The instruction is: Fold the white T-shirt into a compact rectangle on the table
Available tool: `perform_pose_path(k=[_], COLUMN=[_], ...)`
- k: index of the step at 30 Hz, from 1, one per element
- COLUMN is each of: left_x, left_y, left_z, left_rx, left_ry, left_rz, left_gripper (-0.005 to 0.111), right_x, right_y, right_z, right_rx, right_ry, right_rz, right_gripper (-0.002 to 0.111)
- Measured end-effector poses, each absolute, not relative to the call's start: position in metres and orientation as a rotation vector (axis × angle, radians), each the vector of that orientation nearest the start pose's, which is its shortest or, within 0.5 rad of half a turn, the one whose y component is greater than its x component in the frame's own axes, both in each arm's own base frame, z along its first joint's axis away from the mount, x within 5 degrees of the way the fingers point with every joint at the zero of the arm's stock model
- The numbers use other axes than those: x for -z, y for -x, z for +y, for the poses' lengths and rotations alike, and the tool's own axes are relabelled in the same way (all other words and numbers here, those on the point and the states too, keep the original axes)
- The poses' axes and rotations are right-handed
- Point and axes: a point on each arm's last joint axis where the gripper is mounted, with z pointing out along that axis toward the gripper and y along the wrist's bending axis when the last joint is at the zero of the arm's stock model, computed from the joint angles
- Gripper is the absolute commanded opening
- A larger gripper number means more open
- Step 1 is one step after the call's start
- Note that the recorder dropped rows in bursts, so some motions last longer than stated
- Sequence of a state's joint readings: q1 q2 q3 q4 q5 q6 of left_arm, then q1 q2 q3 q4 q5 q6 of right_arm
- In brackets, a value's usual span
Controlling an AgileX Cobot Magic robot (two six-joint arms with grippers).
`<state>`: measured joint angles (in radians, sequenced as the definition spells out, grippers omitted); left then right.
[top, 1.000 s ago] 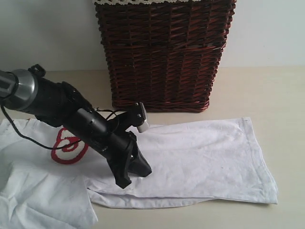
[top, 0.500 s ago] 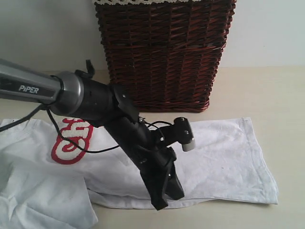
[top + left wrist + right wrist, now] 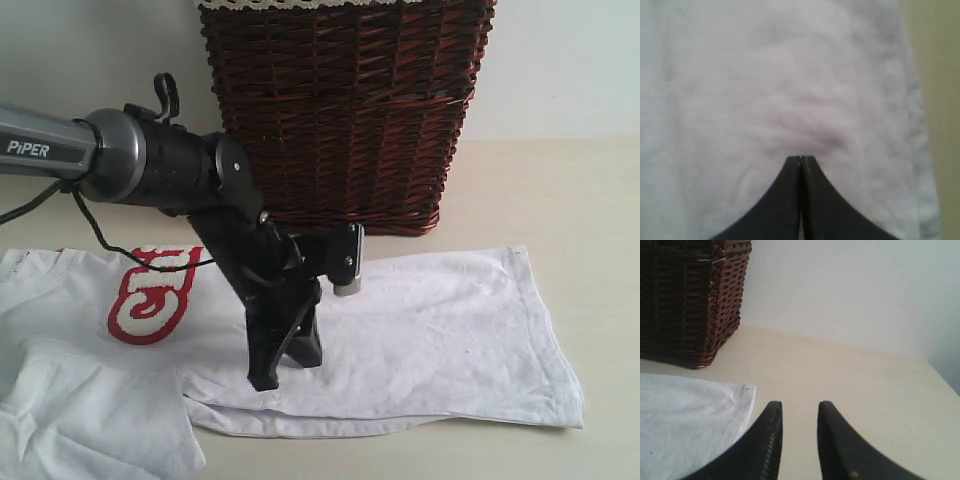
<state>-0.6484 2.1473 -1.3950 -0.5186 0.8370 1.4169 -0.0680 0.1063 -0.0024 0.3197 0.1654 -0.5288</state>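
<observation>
Beneath the left gripper (image 3: 800, 160) — jaws pressed together, nothing clamped — the white shirt (image 3: 450, 320) is spread on the table (image 3: 590, 200). Just beside the right gripper (image 3: 799, 412), held slightly parted and empty, the shirt's edge is seen, with the basket (image 3: 685, 300) farther off.

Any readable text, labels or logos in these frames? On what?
"PiPER": on the left arm's grey tube.
Red-outlined letters on the white T-shirt: partly behind the arm, not readable whole.
Wicker basket, both wrist views: none.
</observation>
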Motion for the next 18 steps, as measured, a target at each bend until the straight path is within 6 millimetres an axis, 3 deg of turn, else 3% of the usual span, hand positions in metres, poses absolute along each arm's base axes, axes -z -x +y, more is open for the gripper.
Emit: perform_pose_path(k=[7, 18], left_x=[-0.108, -0.102], left_y=[-0.305, -0.284], left_z=[-0.279, -0.317], left_rx=[-0.586, -0.579], left_ry=[2.612, 2.770], left_rz=[-2.075, -1.985], left_gripper=[0.000, 0.000], right_x=[-0.193, -0.193], right_y=[-0.064, -0.064], right_z=[0.000, 0.000], right_rx=[0.161, 0.161], right_ry=[0.165, 0.165], right_rz=[1.739, 1.739], right_gripper=[0.025, 0.025])
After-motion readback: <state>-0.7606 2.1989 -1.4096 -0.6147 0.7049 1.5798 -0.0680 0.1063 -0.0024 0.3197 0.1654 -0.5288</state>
